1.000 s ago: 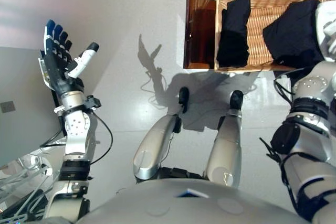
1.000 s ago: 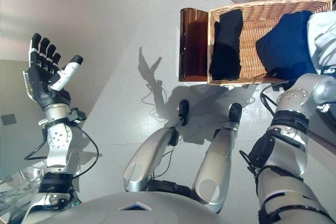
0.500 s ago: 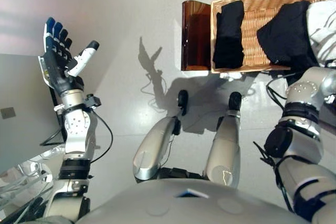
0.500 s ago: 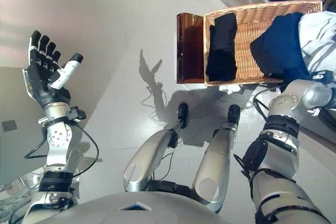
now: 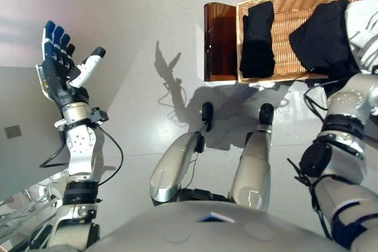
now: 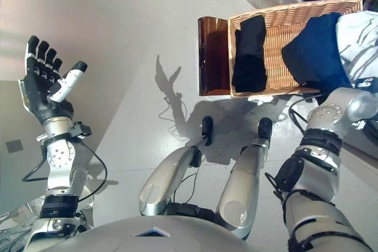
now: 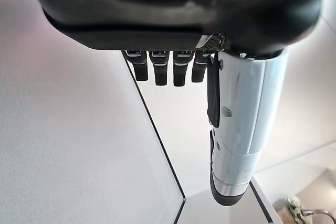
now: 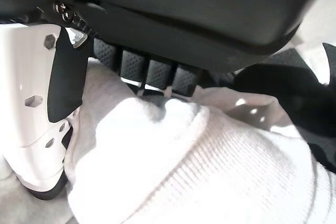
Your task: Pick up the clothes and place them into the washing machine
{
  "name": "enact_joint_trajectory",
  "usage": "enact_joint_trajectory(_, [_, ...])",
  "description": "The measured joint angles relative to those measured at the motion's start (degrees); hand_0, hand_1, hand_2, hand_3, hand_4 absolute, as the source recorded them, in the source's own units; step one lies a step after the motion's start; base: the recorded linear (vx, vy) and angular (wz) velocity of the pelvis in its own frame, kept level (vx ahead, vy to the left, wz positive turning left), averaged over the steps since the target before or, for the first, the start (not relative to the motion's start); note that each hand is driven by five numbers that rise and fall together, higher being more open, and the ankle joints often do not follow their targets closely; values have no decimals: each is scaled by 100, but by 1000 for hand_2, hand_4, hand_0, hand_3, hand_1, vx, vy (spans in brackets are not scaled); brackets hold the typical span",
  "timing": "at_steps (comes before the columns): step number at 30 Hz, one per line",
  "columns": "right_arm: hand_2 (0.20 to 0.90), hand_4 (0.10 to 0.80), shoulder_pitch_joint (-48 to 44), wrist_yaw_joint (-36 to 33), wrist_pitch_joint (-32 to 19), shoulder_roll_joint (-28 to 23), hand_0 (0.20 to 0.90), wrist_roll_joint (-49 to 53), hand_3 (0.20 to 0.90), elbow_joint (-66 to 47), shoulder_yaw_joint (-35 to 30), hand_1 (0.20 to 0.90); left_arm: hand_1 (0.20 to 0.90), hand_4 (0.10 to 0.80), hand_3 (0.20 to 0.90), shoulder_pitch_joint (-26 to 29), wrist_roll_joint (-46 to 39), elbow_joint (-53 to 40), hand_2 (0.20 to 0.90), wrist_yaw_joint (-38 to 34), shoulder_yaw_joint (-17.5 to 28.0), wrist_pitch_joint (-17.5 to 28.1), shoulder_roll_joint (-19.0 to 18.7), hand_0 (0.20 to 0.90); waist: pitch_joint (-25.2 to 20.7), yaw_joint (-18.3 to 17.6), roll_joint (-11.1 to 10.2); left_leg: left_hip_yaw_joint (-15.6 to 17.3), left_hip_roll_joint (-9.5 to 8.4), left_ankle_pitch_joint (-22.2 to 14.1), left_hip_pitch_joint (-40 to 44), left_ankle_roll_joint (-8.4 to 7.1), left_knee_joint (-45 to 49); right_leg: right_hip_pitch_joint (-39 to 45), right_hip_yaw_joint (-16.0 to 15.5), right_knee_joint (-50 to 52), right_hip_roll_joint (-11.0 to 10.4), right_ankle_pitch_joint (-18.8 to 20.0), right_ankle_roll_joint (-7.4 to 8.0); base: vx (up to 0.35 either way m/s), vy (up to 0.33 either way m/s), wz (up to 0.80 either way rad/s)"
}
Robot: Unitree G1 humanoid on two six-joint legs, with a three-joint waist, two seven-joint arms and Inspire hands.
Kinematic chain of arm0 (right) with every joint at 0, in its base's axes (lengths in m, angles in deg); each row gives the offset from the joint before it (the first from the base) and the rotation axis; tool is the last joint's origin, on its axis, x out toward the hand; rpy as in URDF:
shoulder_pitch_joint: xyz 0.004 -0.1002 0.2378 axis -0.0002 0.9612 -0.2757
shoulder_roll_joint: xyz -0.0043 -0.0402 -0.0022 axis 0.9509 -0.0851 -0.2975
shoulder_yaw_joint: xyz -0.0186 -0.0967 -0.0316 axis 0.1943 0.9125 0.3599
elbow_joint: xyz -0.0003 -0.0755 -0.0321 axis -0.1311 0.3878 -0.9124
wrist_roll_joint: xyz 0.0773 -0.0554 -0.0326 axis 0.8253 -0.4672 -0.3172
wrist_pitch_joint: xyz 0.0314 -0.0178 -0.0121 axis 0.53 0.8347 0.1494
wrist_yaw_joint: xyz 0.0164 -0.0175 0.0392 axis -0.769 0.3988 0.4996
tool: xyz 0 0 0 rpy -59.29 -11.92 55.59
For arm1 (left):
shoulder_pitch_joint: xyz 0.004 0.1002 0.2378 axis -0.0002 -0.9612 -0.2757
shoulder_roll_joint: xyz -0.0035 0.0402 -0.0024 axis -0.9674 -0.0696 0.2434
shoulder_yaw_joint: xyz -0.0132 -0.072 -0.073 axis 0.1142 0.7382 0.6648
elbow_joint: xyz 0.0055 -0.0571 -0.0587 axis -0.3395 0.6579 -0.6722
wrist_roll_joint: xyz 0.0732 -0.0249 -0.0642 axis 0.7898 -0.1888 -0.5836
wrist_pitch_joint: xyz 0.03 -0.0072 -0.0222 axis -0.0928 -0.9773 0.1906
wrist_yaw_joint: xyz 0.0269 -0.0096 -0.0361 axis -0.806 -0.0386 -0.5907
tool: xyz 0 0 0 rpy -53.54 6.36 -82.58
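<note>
Laundry area, wicker basket (image 5: 283, 39) of clothes (image 5: 258, 38), pale glossy floor (image 5: 147, 57)

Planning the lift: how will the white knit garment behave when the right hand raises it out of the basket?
Probably floppy: the white knit garment bunches in soft folds under the right hand. Likely light, though bulky. It may drag on the dark clothes beside it in the wicker basket.

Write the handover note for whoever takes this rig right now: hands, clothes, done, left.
Left hand: raised at the robot's left, fingers straight, empty.
Right hand: down on the white garment at the wicker basket's right end, fingers curled into the cloth.
Also in the basket: a folded black garment and a dark navy garment.
Done: nothing loaded yet.
Left: lift the white garment, carry it to the washing machine, then move the others.
</note>
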Motion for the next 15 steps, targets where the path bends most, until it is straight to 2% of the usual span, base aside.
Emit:
enact_joint_trajectory(5, [200, 300, -209, -98, 250, -144, 200, 121, 200, 89, 3, 200, 900, 800, 900, 32, -37, 8, 900, 115, -52, -2, -79, 900, 3, -4, -4, 93, -5, -15, 131, 16, -62, 67, 93, -22, 7, 2, 11, 29, -93, -9])
enact_joint_trajectory(11, [200, 300, -691, -109, 322, -450, 200, 500, 200, 515, 14, 200, 900, 800, 900, 28, -80, 9, 900, 257, -81, 2, -149, 900, 5, 10, -7, 177, 3, -63, 186, -27, -104, 107, 179, -107, 27, 26, 49, 47, -97, -6])
enact_joint_trajectory(15, [200, 300, -688, -79, 329, -511, 200, 554, 200, 668, 39, 200, 900, 800, 900, 44, -120, 45, 900, 268, -124, 2, -143, 900, 8, 9, -11, 171, -5, -22, 266, 33, -169, 185, 172, -134, 19, 37, 57, 19, -84, -1])
